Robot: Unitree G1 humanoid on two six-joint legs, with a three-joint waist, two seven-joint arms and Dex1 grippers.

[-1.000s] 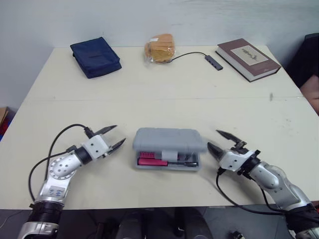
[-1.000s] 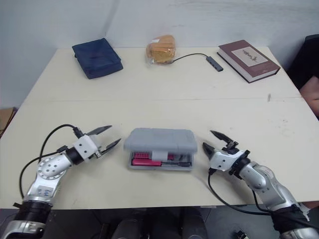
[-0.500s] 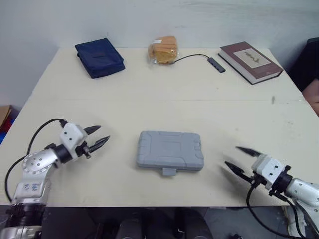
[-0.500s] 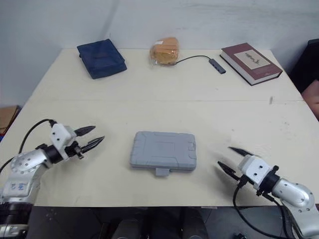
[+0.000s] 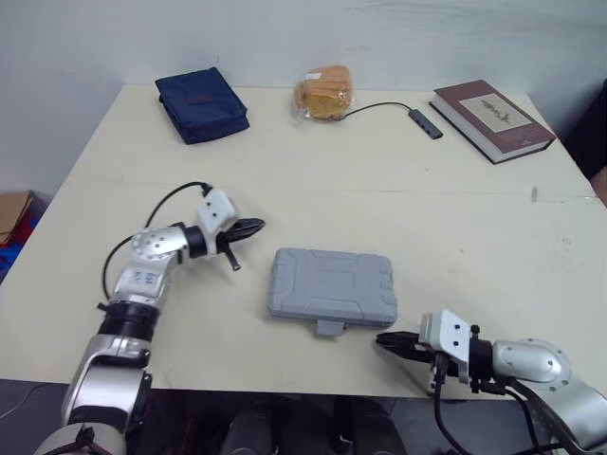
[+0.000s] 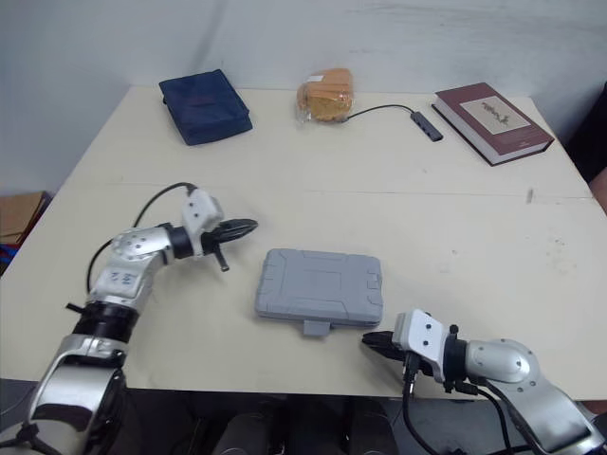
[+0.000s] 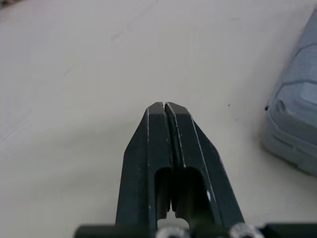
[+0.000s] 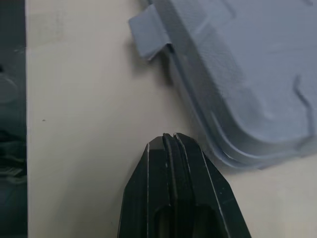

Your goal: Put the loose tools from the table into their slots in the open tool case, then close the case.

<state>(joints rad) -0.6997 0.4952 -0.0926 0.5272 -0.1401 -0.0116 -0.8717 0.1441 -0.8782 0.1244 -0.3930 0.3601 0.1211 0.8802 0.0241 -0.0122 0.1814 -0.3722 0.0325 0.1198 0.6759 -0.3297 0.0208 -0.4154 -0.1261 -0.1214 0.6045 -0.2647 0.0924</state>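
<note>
A pale wall backs a cream bench (image 5: 398,204) that carries everything; along its far edge lie a navy pouch (image 5: 201,104), a bagged bread roll (image 5: 325,93), a small hub on a cable (image 5: 427,123) and a maroon book (image 5: 492,118), all well apart from my work and none of them part of it.

The grey tool case (image 5: 332,284) lies flat near the front edge with its lid down, so I judge the tools to be stowed inside and the closing step to be as good as done; its latch tab (image 5: 329,328) juts out from the near side towards me, and I cannot tell whether it has snapped home.

My left pincer (image 5: 254,227) hangs just beside the case's far-left corner, clear of it; the left wrist view shows its fingers (image 7: 148,148) pressed together on nothing, with the case's edge off to one side.
My right pincer (image 5: 384,339) sits low over the bench near the front-right corner, close to the tab yet apart from it; its fingers (image 8: 148,193) are likewise closed and empty.

I read both closed tips as suited to pushing, not grasping; a flat lid offers nothing to pinch.

If the latch is loose, I would press the tab with the right tip while steadying the case from the left, lest it slide off the front edge.
</note>
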